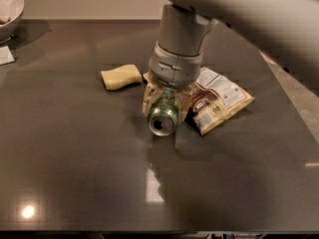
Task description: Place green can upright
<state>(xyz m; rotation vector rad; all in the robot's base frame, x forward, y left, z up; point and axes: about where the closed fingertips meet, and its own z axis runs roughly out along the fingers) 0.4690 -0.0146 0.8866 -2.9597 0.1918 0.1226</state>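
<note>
The green can [163,117] is on its side, its silver top with the pull-tab opening facing the camera. My gripper [165,108] comes down from above at the middle of the dark table [75,148] and is shut on the can. One pale finger [148,101] is on its left side and the other on its right. The can seems to hang just above the tabletop, over its own reflection. The grey arm [234,9] reaches in from the upper right and hides the rear of the can.
A brown-and-white snack bag [220,101] lies just right of the gripper. A yellow sponge-like piece [120,76] lies to its left. A white bowl [8,10] and a white paper [6,55] are at the far left. The table's right edge [291,101] runs diagonally.
</note>
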